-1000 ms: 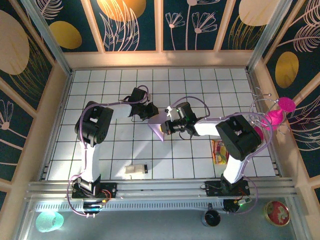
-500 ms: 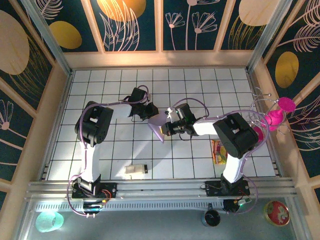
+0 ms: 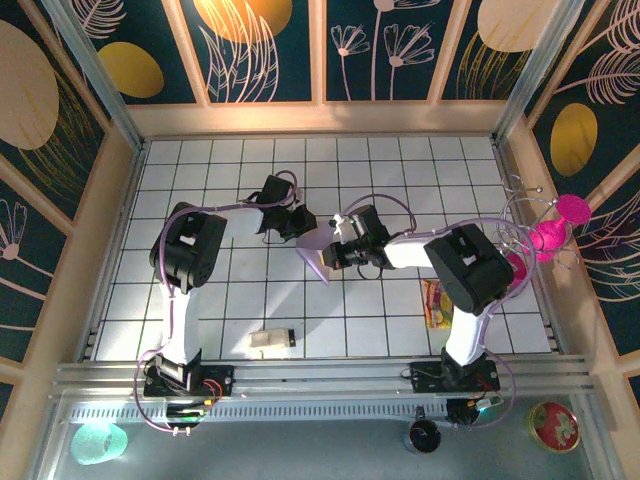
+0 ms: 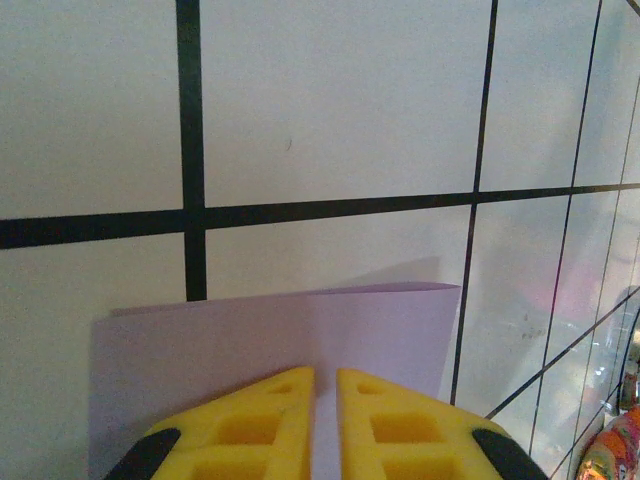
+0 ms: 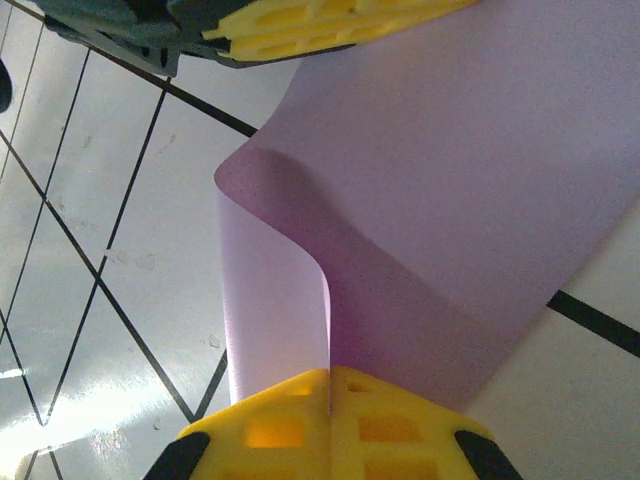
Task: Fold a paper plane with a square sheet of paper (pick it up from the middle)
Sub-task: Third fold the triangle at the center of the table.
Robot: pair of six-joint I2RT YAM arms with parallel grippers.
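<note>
**Two grippers meet a lilac paper above the tiled table**

Seen from above, a white table (image 3: 200, 160) with a black grid sits inside low wooden walls (image 3: 320, 118). A small white block (image 3: 270, 340) with a black end lies close to the table's near edge. The paper (image 3: 318, 250) is beyond the block, toward the far wall and a little to its right, about mid-table.

Bare tiles lie on every side of the paper, and the walls are well apart from it. A bright snack packet (image 3: 438, 303) lies well to the right of the block, partly under the right arm and clear of the paper.

The left gripper (image 3: 303, 225) meets the paper's far corner, the one farthest from the block. The right gripper (image 3: 325, 255) meets its right side, nearer the block.

From the left wrist, the left gripper (image 4: 325, 375) has its yellow fingers (image 4: 270, 420) nearly together, with the paper (image 4: 250, 330) lying flat beneath them. The paper's outer edge runs straight and ends in a sharp right corner, with table tiles beyond it.

From the right wrist, the right gripper (image 5: 328, 372) is clenched tight, its fingers (image 5: 270, 425) pressed together on the paper (image 5: 450, 200). Here the sheet bends back on itself in a soft, uncreased loop, and both layers run in between the fingers. One straight edge of the paper crosses a black grid line. The left gripper's (image 5: 330, 25) fingers are at the sheet's opposite end.
</note>
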